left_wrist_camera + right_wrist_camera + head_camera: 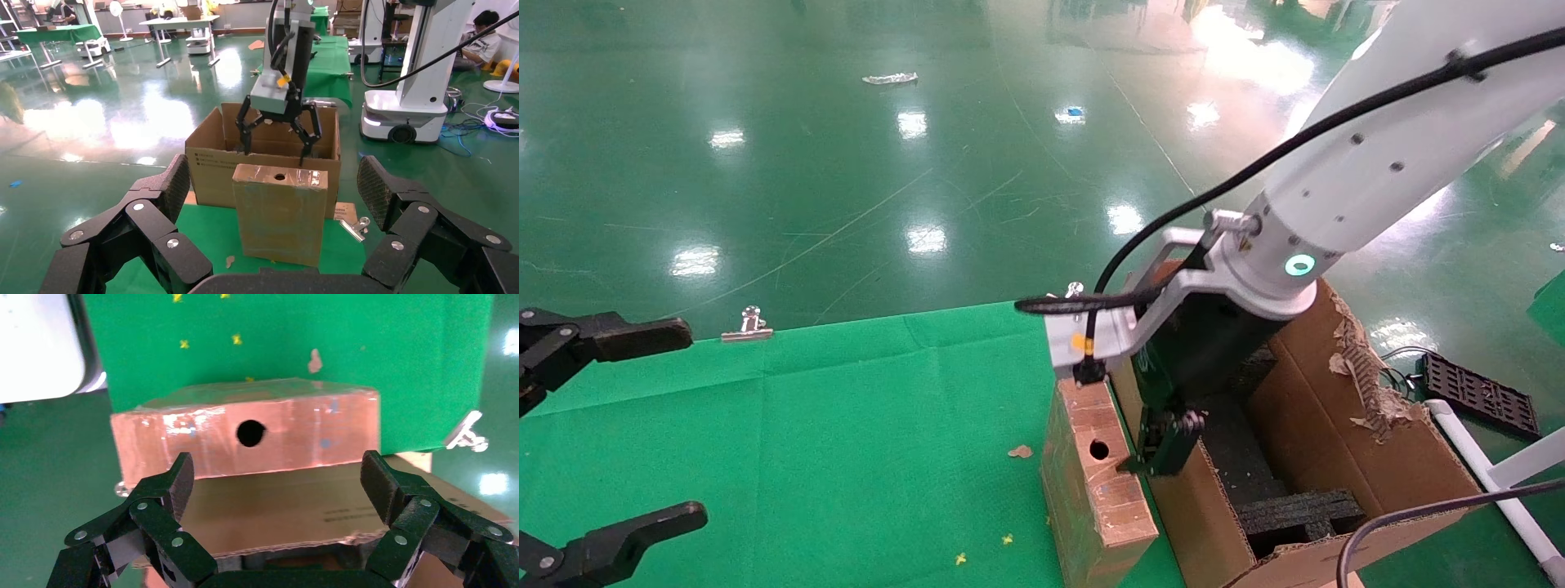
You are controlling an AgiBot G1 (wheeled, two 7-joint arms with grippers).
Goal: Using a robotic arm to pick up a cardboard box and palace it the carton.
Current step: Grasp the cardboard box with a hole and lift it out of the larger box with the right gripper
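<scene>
Cardboard box [1095, 482] stands on edge at surface [846, 425] rim, hole side up, touching carton [1336, 457] wall. Right claw [276, 136], fingers spread, empty, hangs above approx. over carton side; box lies just toward surface. Left claw [269, 245] open, idle, well apart.

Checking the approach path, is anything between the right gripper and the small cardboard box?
Nothing solid. In the left wrist view the right gripper hangs open above the carton, just behind the cardboard box; only air and the carton's near wall separate them.
</scene>
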